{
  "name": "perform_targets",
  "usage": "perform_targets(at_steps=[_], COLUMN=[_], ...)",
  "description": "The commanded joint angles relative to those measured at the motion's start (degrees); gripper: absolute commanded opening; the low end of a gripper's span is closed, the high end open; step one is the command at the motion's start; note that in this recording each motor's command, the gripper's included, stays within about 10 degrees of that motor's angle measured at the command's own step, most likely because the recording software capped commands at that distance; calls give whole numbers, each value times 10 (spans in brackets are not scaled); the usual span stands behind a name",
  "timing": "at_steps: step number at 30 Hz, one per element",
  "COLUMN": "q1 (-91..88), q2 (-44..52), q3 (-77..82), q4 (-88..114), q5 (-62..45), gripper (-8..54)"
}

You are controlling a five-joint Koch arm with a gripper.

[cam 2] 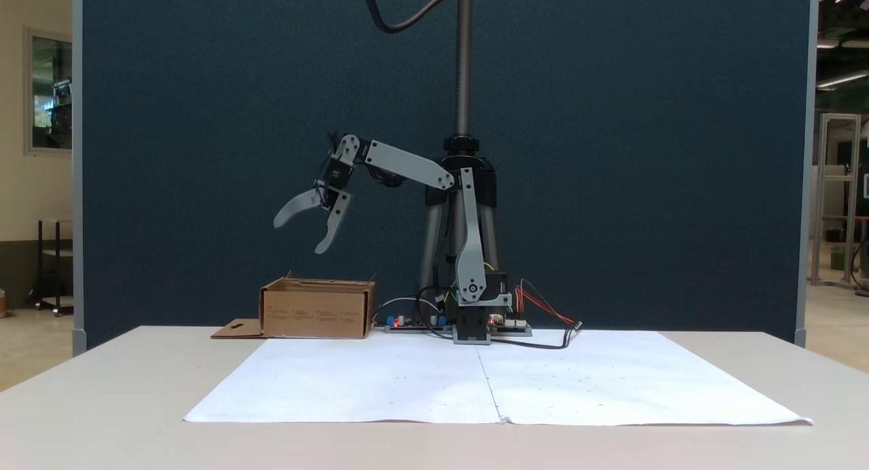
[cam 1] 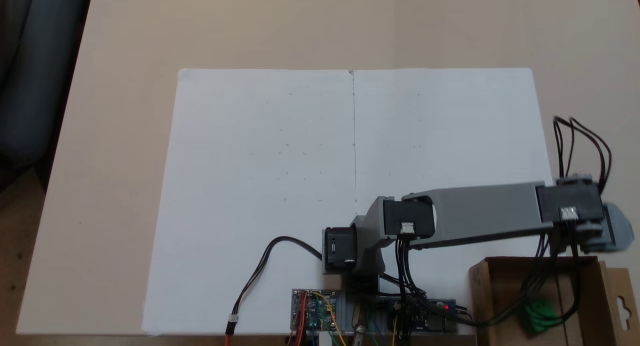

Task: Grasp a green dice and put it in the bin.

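Note:
The green dice [cam 1: 540, 316] lies inside the bin [cam 1: 490, 286], a shallow brown cardboard box at the lower right of a fixed view, partly crossed by black cables. The green patch is blurred, so I cannot tell whether it is one cube or more. In the other fixed view the bin [cam 2: 316, 312] stands left of the arm's base, and its walls hide the inside. My gripper [cam 2: 299, 236] hangs well above the bin, open, with nothing between its fingers. From above, the gripper [cam 1: 619, 232] sits just past the bin's far edge.
Two white paper sheets [cam 1: 350, 186] cover the table's middle. The arm's base and circuit boards [cam 1: 320, 308] with loose wires sit at the near edge. A flap with a hang-hole [cam 2: 237, 330] lies flat beside the bin. A tripod pole [cam 2: 464, 62] rises behind the arm.

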Motion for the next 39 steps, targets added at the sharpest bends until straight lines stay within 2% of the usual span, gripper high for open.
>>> perform_targets(at_steps=[1, 17, 23, 32, 39], q1=[-54, -504, -638, -745, -796], q2=[39, 74, 119, 215, 265], q3=[-30, -26, 89, 270, 282], q4=[-45, -130, -271, -458, -598], q5=[41, 47, 38, 18, 21], gripper=[432, 444, 440, 439, 440])
